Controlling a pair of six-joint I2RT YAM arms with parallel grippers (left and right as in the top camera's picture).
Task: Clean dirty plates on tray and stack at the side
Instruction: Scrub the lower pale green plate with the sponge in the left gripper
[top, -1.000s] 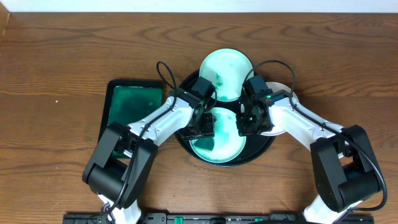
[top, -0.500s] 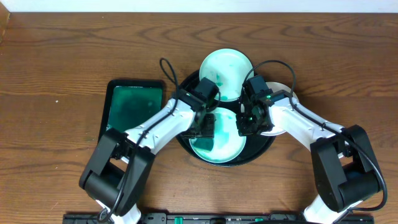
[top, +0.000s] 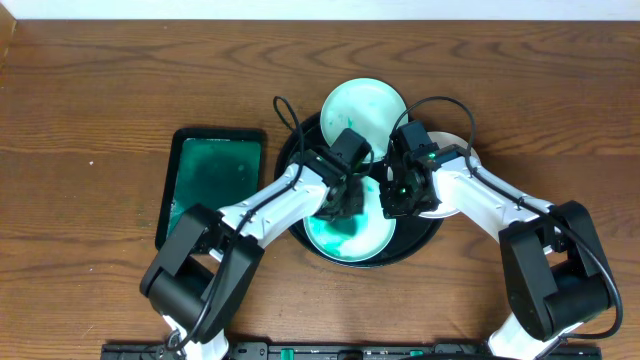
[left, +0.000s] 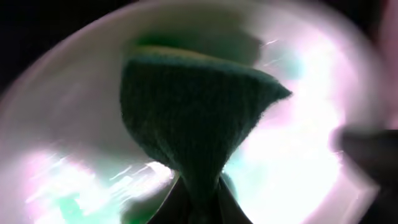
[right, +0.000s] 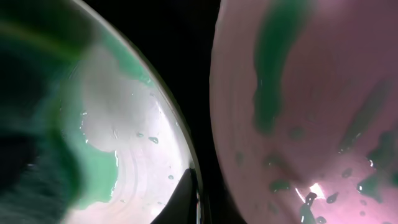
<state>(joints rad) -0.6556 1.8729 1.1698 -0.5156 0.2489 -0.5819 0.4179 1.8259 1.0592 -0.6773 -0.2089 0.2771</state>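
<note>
The round black tray (top: 418, 238) holds dirty plates. The front plate (top: 350, 235) is white with teal smears. My left gripper (top: 343, 200) hangs over it, shut on a dark green sponge (left: 199, 118) that presses on the plate (left: 298, 143). My right gripper (top: 400, 197) is shut on this plate's right rim (right: 186, 155), with one dark finger (right: 186, 196) lying on the rim. A second plate (top: 363, 118) sits at the tray's far edge. The right arm partly hides a third plate (top: 452, 142), which shows green streaks (right: 311, 112) in the right wrist view.
A rectangular black tray (top: 212, 185) with a green-stained inside lies on the wooden table to the left of the round tray. Both arms reach in from the near edge and crowd the tray's middle.
My left gripper has moved right, across the front plate toward its middle, with the sponge. The right arm has stayed still.
</note>
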